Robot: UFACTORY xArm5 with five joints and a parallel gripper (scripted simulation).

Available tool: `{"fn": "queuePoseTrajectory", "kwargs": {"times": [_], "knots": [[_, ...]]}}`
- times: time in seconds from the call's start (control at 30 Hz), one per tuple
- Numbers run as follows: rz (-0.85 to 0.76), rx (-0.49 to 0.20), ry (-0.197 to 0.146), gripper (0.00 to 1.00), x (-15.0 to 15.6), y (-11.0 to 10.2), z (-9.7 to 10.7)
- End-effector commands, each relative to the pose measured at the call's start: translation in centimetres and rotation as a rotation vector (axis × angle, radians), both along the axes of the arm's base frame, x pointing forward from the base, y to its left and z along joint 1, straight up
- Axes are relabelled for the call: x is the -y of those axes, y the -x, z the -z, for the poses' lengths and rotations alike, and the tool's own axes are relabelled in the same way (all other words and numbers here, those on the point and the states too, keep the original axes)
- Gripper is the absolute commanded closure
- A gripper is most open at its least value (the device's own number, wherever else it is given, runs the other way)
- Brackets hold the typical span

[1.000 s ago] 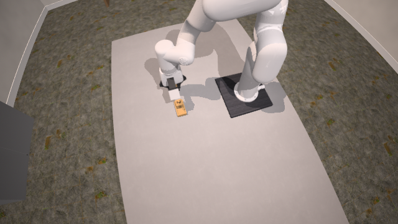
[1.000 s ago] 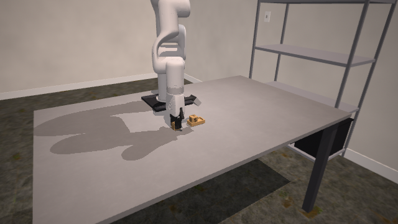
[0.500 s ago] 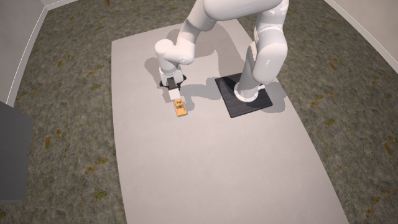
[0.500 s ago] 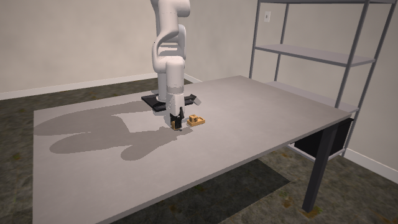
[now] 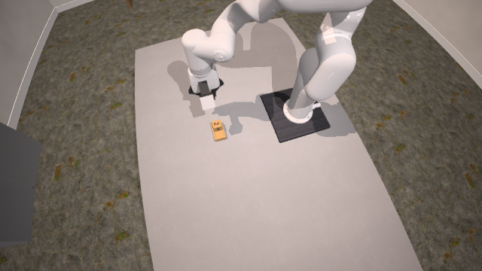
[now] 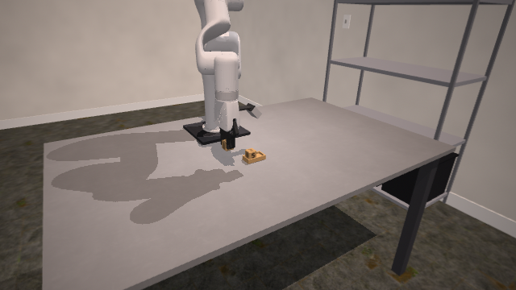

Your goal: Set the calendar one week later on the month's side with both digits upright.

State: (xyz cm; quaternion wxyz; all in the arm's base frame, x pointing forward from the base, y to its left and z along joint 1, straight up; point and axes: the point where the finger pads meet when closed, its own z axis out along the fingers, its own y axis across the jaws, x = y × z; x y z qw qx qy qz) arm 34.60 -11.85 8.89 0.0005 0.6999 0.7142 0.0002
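My gripper (image 6: pixel 228 143) is clamped on one wooden digit cube (image 6: pixel 226 144), lifted clear of the grey table (image 6: pixel 322 153). At its four o'clock, nearby, sits the calendar tray (image 6: pixel 258 158) holding the other cube (image 6: pixel 251 153), showing what looks like a 5.

two cubes (image 6: pixel 251 153), one tray (image 6: pixel 258 158), one arm (image 6: pixel 219 76); one table (image 6: pixel 322 137)

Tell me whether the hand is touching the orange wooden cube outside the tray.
Touching: the exterior view shows the hand closed on the orange wooden cube, beside the tray.
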Motion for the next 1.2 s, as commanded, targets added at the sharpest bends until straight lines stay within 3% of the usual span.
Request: {"fn": "queuePoseTrajectory", "kwargs": {"times": [0.0, 0.4, 0.5, 0.57, 0.6, 0.67, 0.7, 0.77, 1.17], "knots": [[0.0, 0.0, 0.0, 0.71, 0.0, 0.0, -2.6], [0.0, 0.0, 0.0, 0.71, -0.2, 0.0, -2.8], [0.006, 0.0, 0.0, 0.71, -5.2, -0.4, -3.3], [0.006, 0.0, 0.0, 0.71, -5.2, -0.4, -3.3], [0.009, 0.0, 0.0, 0.71, -7.9, -0.3, -3.5], [0.009, 0.0, 0.0, 0.71, -7.9, -0.3, -3.5], [0.012, 0.0, 0.0, 0.71, -10.3, -0.1, -3.7], [0.014, 0.0, 0.0, 0.71, -12.0, 0.2, -3.8], [0.016, 0.0, 0.0, 0.71, -12.9, 0.4, -3.9]]}}
